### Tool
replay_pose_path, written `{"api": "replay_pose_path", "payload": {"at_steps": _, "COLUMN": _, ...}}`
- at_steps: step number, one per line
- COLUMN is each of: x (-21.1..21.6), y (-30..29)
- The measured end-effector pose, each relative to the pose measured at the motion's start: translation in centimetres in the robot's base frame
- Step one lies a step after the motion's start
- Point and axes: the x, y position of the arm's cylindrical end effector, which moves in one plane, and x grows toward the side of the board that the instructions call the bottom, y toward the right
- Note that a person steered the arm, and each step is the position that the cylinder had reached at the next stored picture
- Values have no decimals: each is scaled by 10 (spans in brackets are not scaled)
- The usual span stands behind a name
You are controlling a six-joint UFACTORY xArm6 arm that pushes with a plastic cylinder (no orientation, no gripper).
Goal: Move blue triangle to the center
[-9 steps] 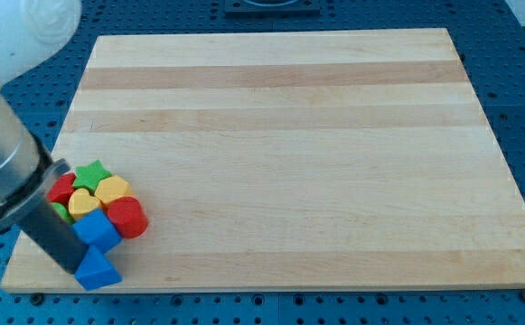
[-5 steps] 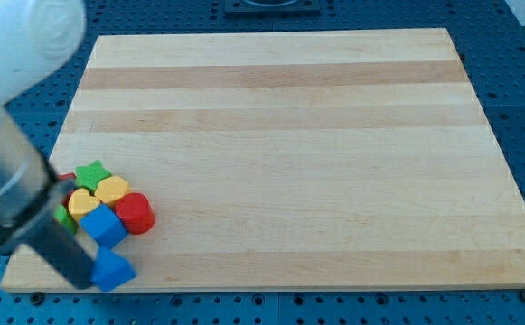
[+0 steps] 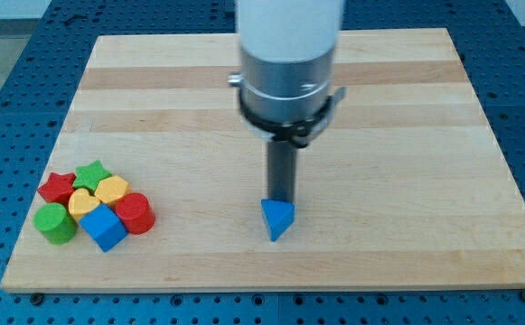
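Note:
The blue triangle (image 3: 277, 219) lies on the wooden board (image 3: 379, 108), a little below the board's middle. My tip (image 3: 281, 201) stands right at the triangle's top edge, touching or nearly touching it. The arm's white and grey body hangs over the board's upper middle and hides part of it.
A tight cluster of blocks sits at the board's lower left: a red star (image 3: 59, 187), a green star (image 3: 91, 174), a yellow heart (image 3: 83, 202), a second yellow block (image 3: 113, 190), a red cylinder (image 3: 135, 213), a green cylinder (image 3: 55, 223) and a blue cube (image 3: 105, 227).
The blue triangle has moved from the lower left corner, beside the cluster, rightward to just below the board's middle. The arm has swung from the view's left to the middle.

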Motion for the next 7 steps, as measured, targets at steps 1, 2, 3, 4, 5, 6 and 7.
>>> {"api": "replay_pose_path", "payload": {"at_steps": 1, "x": -14, "y": -15}}
{"api": "replay_pose_path", "payload": {"at_steps": 2, "x": -21, "y": -53}}
{"api": "replay_pose_path", "payload": {"at_steps": 3, "x": 18, "y": -73}}
{"api": "replay_pose_path", "payload": {"at_steps": 4, "x": 59, "y": -34}}
{"api": "replay_pose_path", "payload": {"at_steps": 5, "x": 61, "y": 47}}
{"api": "replay_pose_path", "payload": {"at_steps": 6, "x": 44, "y": 53}}
{"api": "replay_pose_path", "payload": {"at_steps": 7, "x": 58, "y": 51}}
